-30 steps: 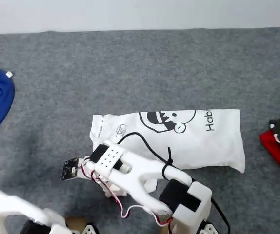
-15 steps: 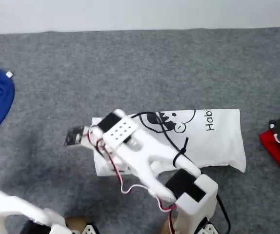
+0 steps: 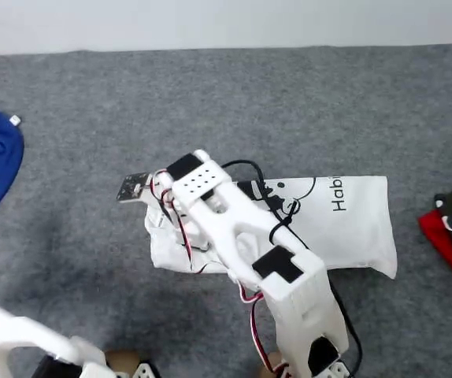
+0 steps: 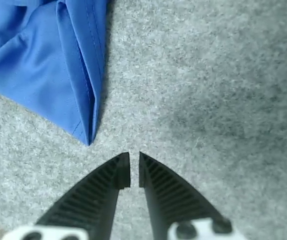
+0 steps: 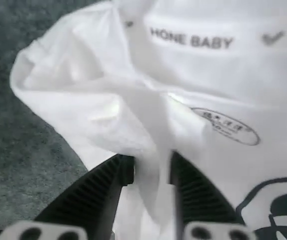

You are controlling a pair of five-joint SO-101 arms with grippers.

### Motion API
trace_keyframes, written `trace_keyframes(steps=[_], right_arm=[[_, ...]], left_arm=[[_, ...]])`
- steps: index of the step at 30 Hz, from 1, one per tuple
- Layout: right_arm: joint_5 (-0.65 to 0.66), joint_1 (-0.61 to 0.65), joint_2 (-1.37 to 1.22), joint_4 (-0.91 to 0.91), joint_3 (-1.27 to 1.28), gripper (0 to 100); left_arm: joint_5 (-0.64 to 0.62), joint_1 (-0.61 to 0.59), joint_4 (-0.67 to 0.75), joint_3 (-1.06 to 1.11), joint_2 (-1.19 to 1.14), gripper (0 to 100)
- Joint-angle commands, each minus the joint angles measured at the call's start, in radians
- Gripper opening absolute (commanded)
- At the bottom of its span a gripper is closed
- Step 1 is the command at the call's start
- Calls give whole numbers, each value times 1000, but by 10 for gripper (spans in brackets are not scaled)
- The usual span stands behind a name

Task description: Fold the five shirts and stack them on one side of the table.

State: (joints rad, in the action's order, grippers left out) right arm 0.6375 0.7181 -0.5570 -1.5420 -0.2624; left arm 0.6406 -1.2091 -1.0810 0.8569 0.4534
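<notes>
One collar-end fold, I think, of the white shirt sits loose between my right jaws, its length running rightward.

The left end effector hangs over the grey tabletop, its two black ribbed fingers drawn together with just a thin slit between the tips. A folded blue shirt lies near them, its corner apart from the tips.

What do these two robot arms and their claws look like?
The right arm and left arm are blocky white plastic. The right one shows black motor blocks, a hole-dotted plate and red, white and black cables. The left gripper and right gripper are black, ribbed and tapered.
</notes>
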Motion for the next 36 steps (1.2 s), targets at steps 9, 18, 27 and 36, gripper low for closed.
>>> trace_keyframes(steps=[9, 18, 27, 36], right_arm=[[3, -31, 8, -177, -201, 261], [2, -19, 117, -252, -222, 259], [0, -8, 254, -252, 137, 258], [20, -108, 295, -108, 354, 258]], left_arm=[[11, 26, -6, -5, 28, 44], [11, 26, -6, -4, 25, 44], [11, 26, -11, -4, 28, 44], [11, 26, -12, -1, 25, 44]])
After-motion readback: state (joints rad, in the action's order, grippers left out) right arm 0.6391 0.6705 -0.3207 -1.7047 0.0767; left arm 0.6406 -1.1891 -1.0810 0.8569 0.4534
